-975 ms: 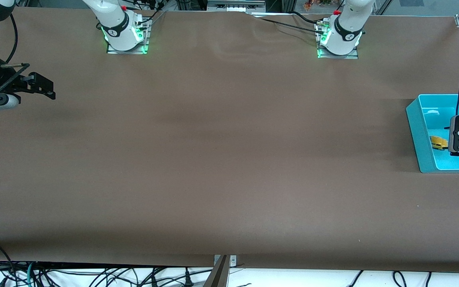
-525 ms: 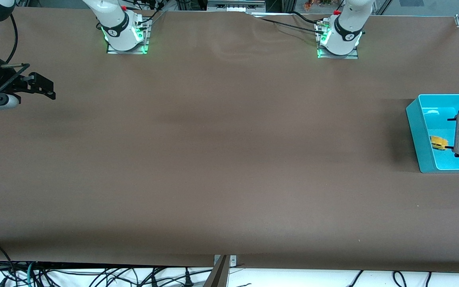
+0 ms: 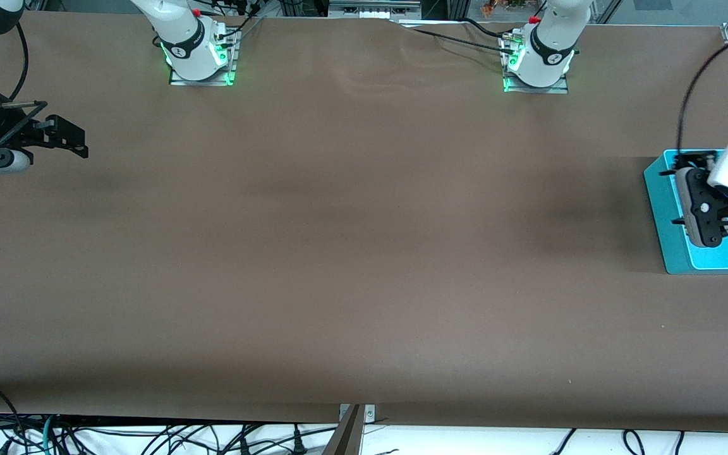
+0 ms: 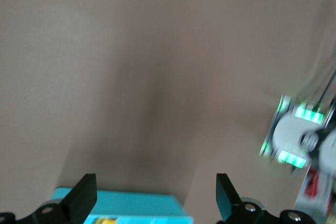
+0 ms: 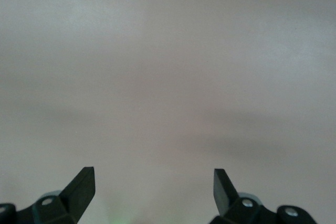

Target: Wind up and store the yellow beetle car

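The yellow beetle car shows only as a thin yellow sliver (image 4: 106, 221) inside the teal bin (image 4: 126, 208) in the left wrist view. In the front view it is hidden by the left hand. The teal bin (image 3: 658, 208) stands at the left arm's end of the table. My left gripper (image 3: 675, 196) is open and empty, raised over the bin and tilted; its own view shows it too (image 4: 156, 190). My right gripper (image 3: 64, 136) is open and empty, waiting over the right arm's end of the table; its own view shows it too (image 5: 152, 182).
The brown table top (image 3: 364, 253) fills the view. The two arm bases (image 3: 200, 57) (image 3: 538, 63) stand along the edge farthest from the front camera. Cables hang below the near edge.
My left gripper has risen out of the teal bin and swung over its wall toward the table's middle, now covering the car in the front view. The right arm has not moved.
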You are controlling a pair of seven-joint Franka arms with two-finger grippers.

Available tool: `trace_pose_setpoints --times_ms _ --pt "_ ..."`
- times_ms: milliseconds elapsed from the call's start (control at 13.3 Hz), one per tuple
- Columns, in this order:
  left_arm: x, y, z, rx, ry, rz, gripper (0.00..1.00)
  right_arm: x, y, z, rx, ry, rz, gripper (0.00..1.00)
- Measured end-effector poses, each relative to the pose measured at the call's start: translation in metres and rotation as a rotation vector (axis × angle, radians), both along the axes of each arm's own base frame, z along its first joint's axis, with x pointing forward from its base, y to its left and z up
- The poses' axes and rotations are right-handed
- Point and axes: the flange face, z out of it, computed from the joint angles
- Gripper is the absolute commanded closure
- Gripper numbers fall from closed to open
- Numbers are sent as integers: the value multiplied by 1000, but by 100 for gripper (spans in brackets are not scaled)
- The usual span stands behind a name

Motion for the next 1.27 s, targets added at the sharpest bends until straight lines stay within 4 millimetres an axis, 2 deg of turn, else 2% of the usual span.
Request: trace_pose_setpoints --times_ms 225,375,450,750,900,1050,1275 --pt "-14 -39 39 58 -27 224 0 0 0 0 0 1 0 0" --pt "-23 -62 50 120 -77 300 0 0 0 0 0 1 0 0" --pt "-28 -66 50 124 -117 358 0 0 0 0 0 1 0 0" --pt "-63 -25 38 162 -198 772 0 0 0 -1 0 1 0 0" --pt "-76 -30 39 184 -212 923 0 0 0 -1 0 1 0 0" --pt "-80 -34 39 194 -208 968 0 0 0 -1 0 1 0 0" --pt "-79 -29 35 200 -198 988 0 0 0 -1 0 1 0 0"
